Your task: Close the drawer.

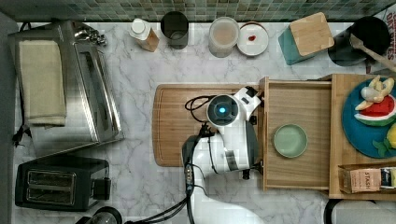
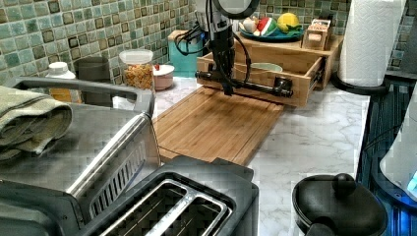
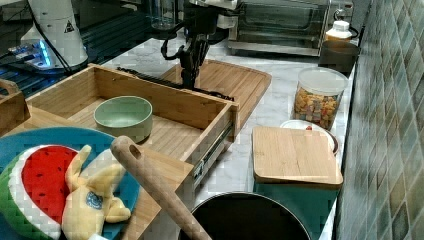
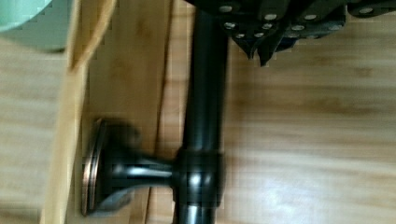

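Above the wooden cutting board (image 1: 173, 121), the gripper (image 2: 227, 87) hangs at the black bar handle (image 2: 255, 86) of the drawer (image 1: 299, 100), pulled fully out with a green bowl (image 1: 290, 140) inside; whether its fingers clamp the bar I cannot tell, likely placed for pushing

toaster oven (image 1: 70, 88), black toaster (image 1: 58, 182), cutting board (image 1: 175, 121)

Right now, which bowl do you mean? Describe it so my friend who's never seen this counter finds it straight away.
Find the open light-wood drawer with the long black bar handle, pulled out from the wooden stand towards the big cutting board. Inside it sits one small round pale-green bowl. It is the only thing in the drawer; the fruit toys lie on a blue plate on the stand's top.
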`<act>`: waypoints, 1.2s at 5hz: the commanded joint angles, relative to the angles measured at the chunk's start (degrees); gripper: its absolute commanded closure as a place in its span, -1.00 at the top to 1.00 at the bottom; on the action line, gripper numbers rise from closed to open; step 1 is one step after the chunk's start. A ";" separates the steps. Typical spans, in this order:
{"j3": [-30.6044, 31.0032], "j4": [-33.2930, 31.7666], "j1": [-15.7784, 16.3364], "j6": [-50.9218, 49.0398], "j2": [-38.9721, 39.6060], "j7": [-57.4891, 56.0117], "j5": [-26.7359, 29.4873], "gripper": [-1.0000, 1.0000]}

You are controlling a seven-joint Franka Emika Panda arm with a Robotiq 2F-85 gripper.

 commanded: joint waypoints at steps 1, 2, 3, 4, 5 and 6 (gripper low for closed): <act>-8.26 7.75 -10.68 -0.41 1.16 -10.66 4.13 -1.00; -10.13 10.19 -13.18 1.43 3.73 -17.87 6.33 -1.00; -11.10 14.43 -16.82 1.64 7.20 -25.11 8.76 -1.00; -12.45 18.15 -19.25 1.83 9.01 -28.55 7.82 -1.00; -12.86 23.38 -21.48 0.22 10.70 -29.68 5.46 -1.00; -14.78 25.34 -21.61 0.86 10.84 -31.16 5.41 -1.00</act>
